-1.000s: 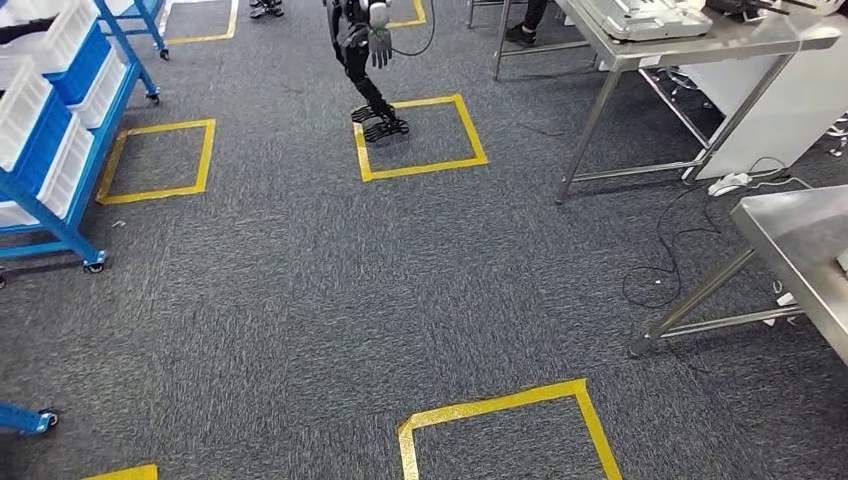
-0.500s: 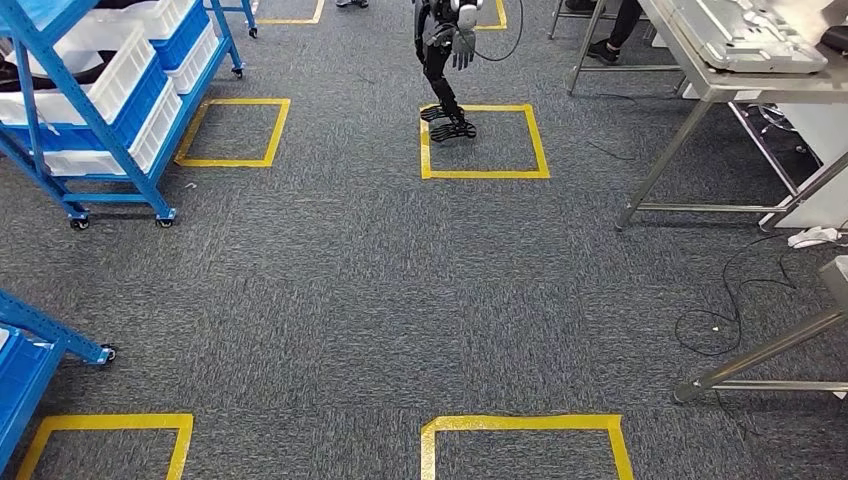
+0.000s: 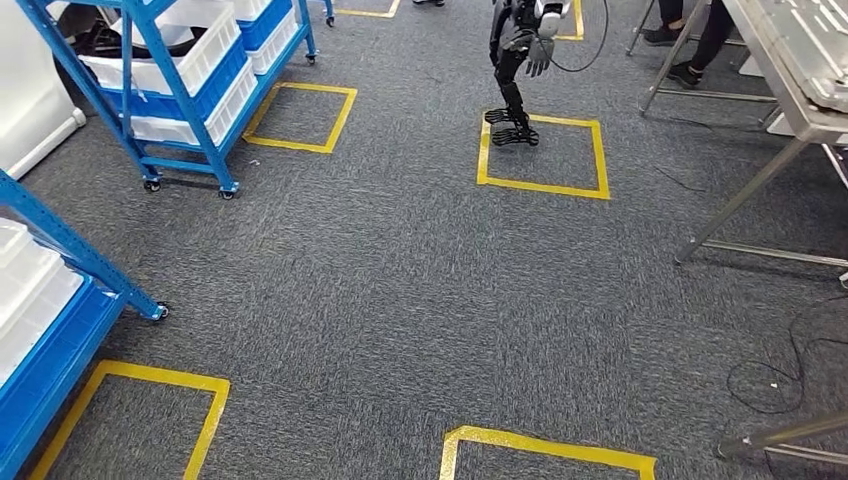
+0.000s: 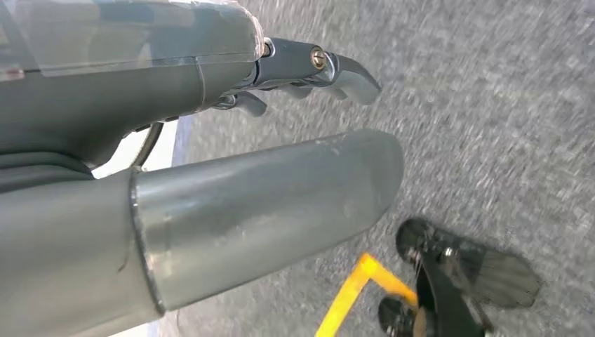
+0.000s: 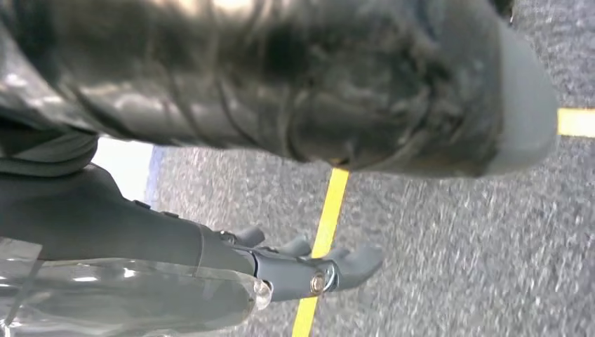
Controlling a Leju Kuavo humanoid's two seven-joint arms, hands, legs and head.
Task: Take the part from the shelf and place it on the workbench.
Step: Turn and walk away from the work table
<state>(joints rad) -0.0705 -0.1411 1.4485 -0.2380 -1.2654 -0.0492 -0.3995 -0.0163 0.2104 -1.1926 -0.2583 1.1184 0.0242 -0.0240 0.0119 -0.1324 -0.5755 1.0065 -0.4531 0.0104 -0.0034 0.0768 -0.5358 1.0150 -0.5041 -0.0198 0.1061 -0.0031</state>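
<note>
Where the robot stands: on grey carpet (image 3: pixel 400 300) marked with yellow taped squares (image 3: pixel 542 152), between racks and benches, with nothing in reach.
Left hand (image 4: pixel 231 140): hangs beside the body over the carpet; its fingers (image 4: pixel 337 67) lie straight and apart from the thumb, holding nothing, as suits a walk towards a pick.
Right hand (image 5: pixel 210 274): also hangs low over the carpet, fingers loosely spread and empty.
Shelf (image 3: pixel 190 80): a blue wheeled rack at the far left, stacked with white bins (image 3: pixel 170 65); a 2nd blue rack (image 3: pixel 50 300) juts in at the near left edge.
Part: I cannot pick it out; dark shapes lie in the top bin, too small to name. It is most likely in a shelf bin, since both hands are empty.
Bench (image 3: pixel 800 70): a steel one at the far right edge, well apart from the shelf.
Others: another robot (image 3: pixel 520 60) stands on a taped square; a person's legs (image 3: pixel 690 30) show near the bench.
Stage: judged as approach; the pick is not yet begun.
</note>
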